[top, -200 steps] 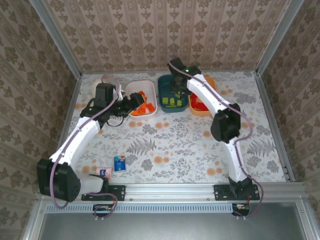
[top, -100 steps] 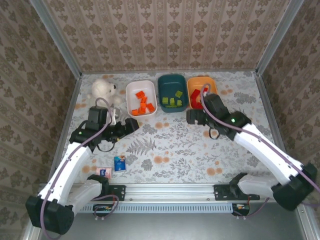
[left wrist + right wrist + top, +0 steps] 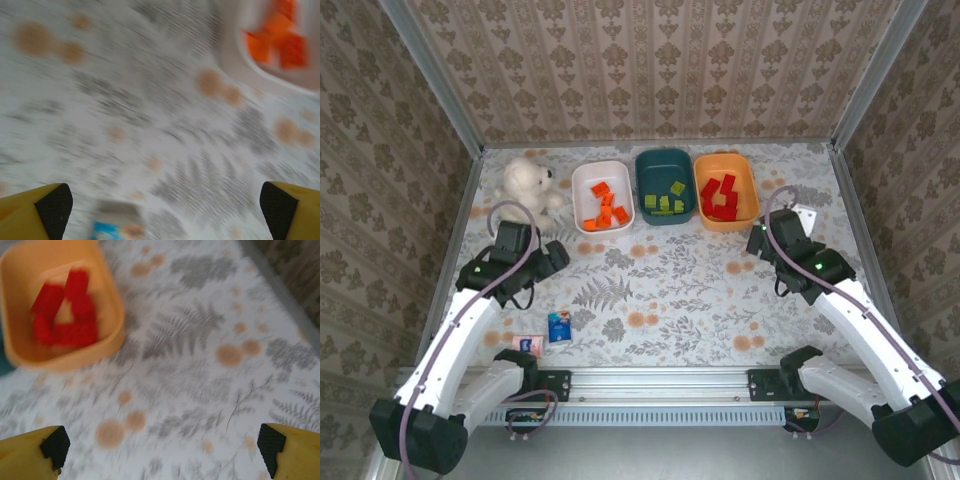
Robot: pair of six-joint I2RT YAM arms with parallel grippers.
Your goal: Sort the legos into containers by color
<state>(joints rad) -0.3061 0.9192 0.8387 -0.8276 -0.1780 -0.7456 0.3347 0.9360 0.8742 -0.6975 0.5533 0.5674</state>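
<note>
Top view: three tubs in a row at upper centre of the desk (image 3: pixel 670 290), touching or nearly so. White tub (image 3: pixel 580 190) on the left w/ orange legos (image 3: pixel 607 208) in it. Teal tub (image 3: pixel 665 163) in the middle w/ green legos (image 3: pixel 668 200). Orange tub (image 3: pixel 746 180) on the right w/ red legos (image 3: pixel 720 197). No loose legos seen on the desk. Teddy bear (image 3: pixel 528 180) sits just left of the white tub, upper left. Blue packet (image 3: pixel 558 327) and a 2nd small packet (image 3: pixel 527 343) lie lower left, near the L arm base.

L gripper (image 3: pixel 558 257) is mid-left of the frame, below the white tub and apart from it, over bare desk. L wrist view is blurred: yellow fingers w/ black pads (image 3: pixel 52 205) sit in the two bottom corners, wide apart, nothing between them. White tub w/ orange legos shows upper right there, a packet at bottom left-centre.

R gripper (image 3: pixel 757 242) is mid-right, just below the orange tub's lower right corner, not touching it. R wrist view: its pads (image 3: pixel 270 444) are also at the bottom corners, spread wide, holding nothing, only patterned desk between. Orange tub w/ red legos is upper left in that view.
</note>
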